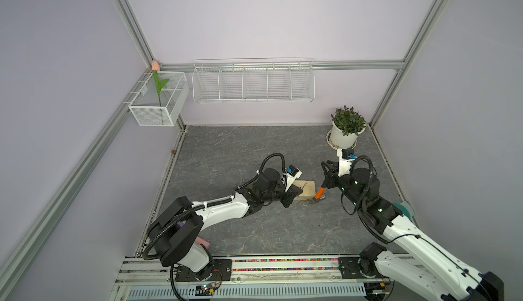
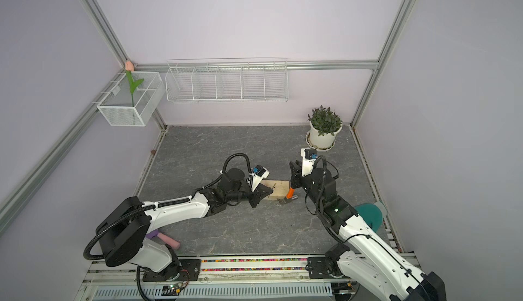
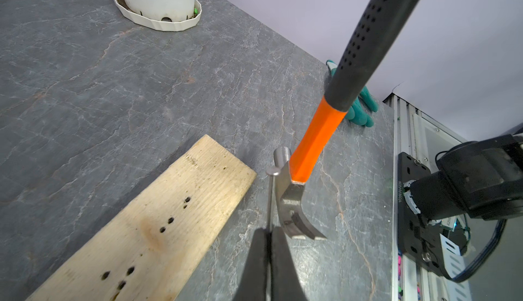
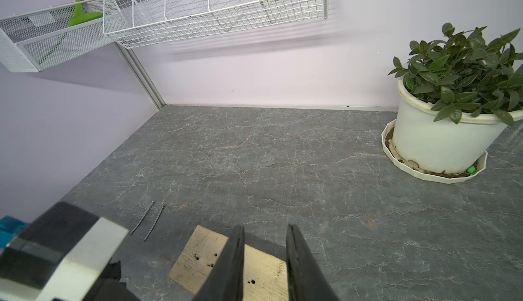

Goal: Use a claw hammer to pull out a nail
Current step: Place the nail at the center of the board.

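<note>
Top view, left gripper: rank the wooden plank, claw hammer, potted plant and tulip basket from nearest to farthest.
From the left gripper, pinching a nail:
1. The wooden plank, right beside it.
2. The claw hammer, head just past the plank's right end.
3. The potted plant, far right corner.
4. The tulip basket, high on the left wall.

A line of small white characters is printed along the black base plate [image 3: 407, 172] of the right arm, seen in the left wrist view; it looks like a string of digits ending in the letter A, but it cannot be read with certainty. Stamped marks are seen on the steel head of the claw hammer [image 3: 311, 149], too blurred to be read. No other text can be read.
</note>
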Tool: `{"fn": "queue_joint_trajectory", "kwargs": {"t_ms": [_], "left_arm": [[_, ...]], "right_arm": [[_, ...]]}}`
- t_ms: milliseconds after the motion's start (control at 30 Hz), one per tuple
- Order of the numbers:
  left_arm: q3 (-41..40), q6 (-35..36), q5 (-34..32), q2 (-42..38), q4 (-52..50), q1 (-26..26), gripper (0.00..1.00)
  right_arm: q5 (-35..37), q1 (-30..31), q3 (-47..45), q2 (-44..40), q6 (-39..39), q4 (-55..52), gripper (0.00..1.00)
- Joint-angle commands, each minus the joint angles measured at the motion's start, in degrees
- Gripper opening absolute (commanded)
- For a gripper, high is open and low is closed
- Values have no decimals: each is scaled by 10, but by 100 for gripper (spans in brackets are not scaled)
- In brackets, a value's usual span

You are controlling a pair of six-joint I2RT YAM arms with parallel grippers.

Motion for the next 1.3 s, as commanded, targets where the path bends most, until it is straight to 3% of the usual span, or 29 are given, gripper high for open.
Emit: {"fn": "queue_joint_trajectory", "kwargs": {"t_ms": [0, 633, 800, 1000, 1267], "left_arm": [[5, -7, -14, -12, 2, -1, 0], [-1, -28, -64, -15, -6, 6, 0], [-20, -68, -158, -62, -57, 23, 0], [-35, -121, -348, -111, -167, 39, 0], [13, -194, -400, -15, -263, 107, 0]], "right_arm": [[-16, -2, 3, -6, -11, 56, 7], [19, -2, 6, -4, -38, 28, 7], [86, -5, 35, 2, -57, -40, 7], [115, -31, 91, 40, -49, -166, 7], [51, -68, 89, 75, -19, -170, 7]]}}
